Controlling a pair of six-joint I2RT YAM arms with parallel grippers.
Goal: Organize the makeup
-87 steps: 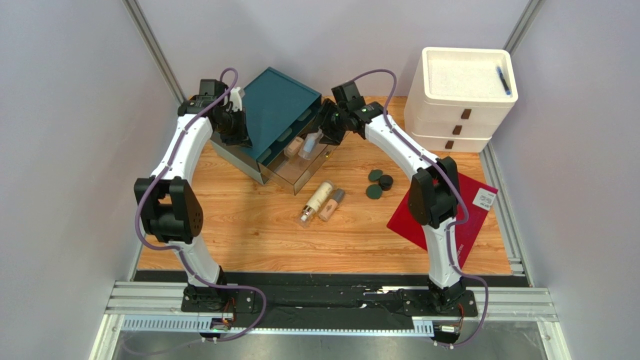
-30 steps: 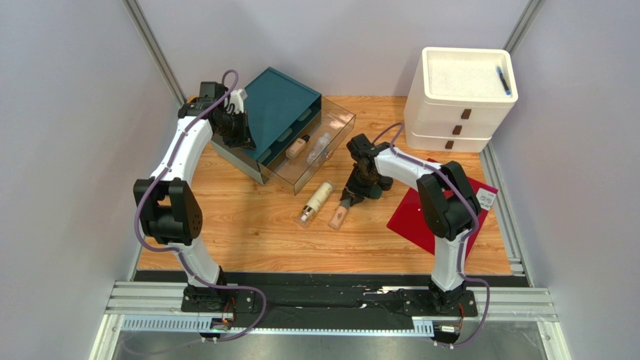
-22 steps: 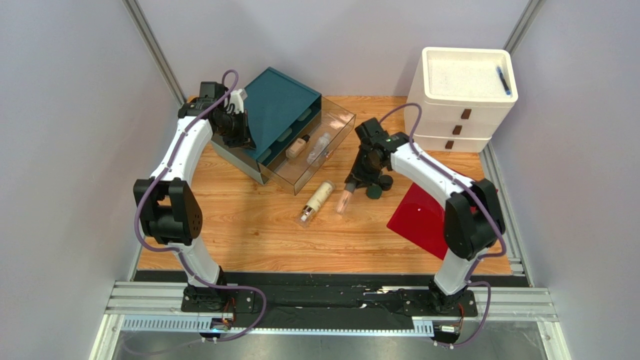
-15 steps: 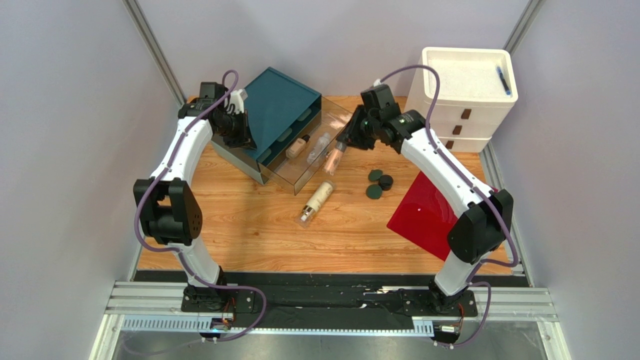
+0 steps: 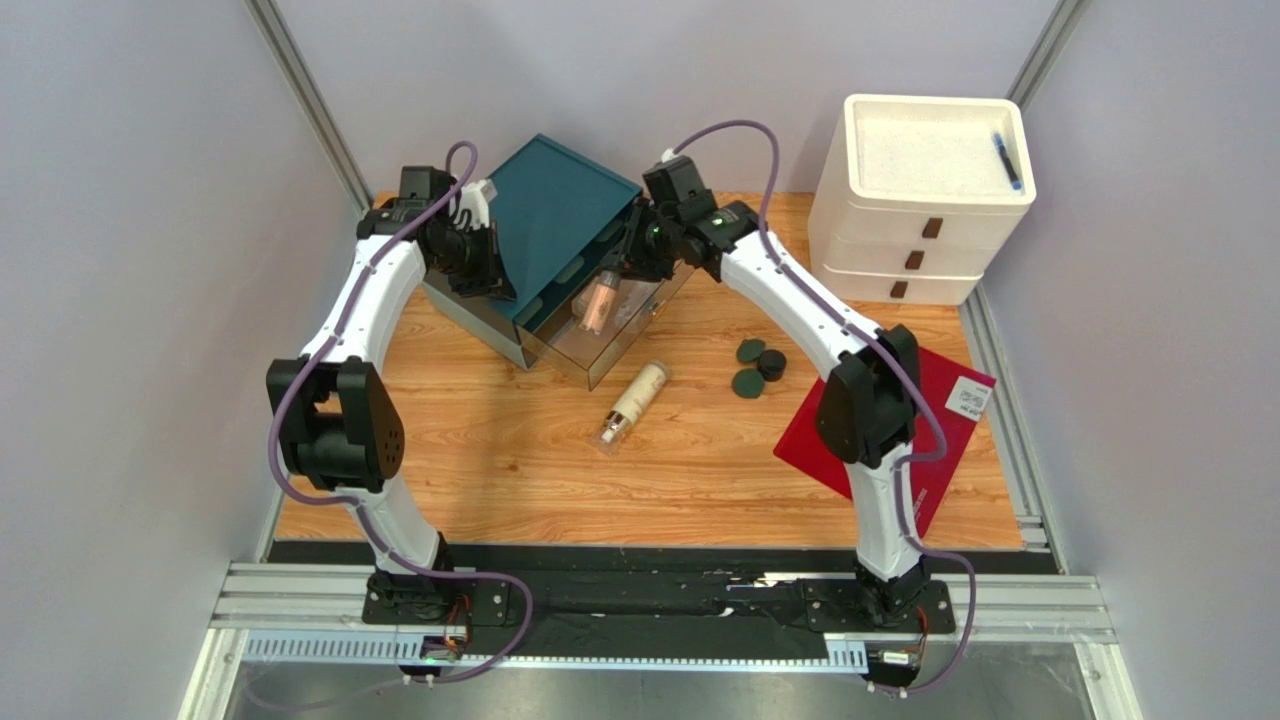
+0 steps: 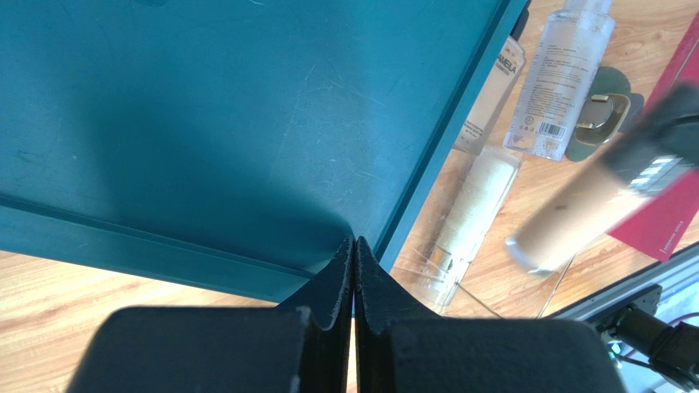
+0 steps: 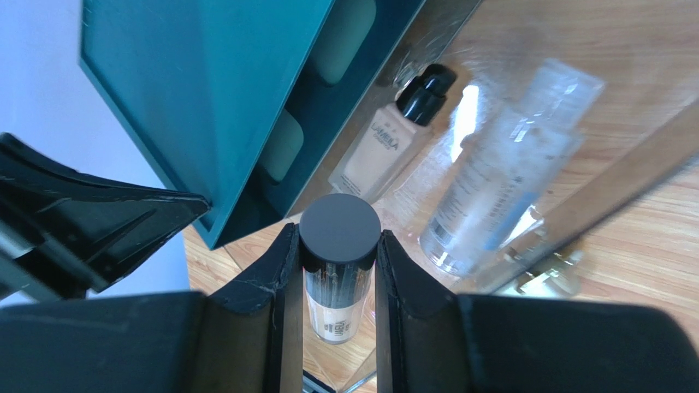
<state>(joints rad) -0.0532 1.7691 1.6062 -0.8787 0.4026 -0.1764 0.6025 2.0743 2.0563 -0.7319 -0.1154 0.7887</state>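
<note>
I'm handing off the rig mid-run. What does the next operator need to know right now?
Grippers: left gripper has its jaws shut and empty at the edge of the teal organizer. The right gripper is shut on a beige bottle, over the clear drawer pulled out of the organizer.
Done: a black-capped bottle and a clear bottle lie in the drawer.
Left: put the held bottle in, then the cream bottle and three compacts lying on the table.
</note>
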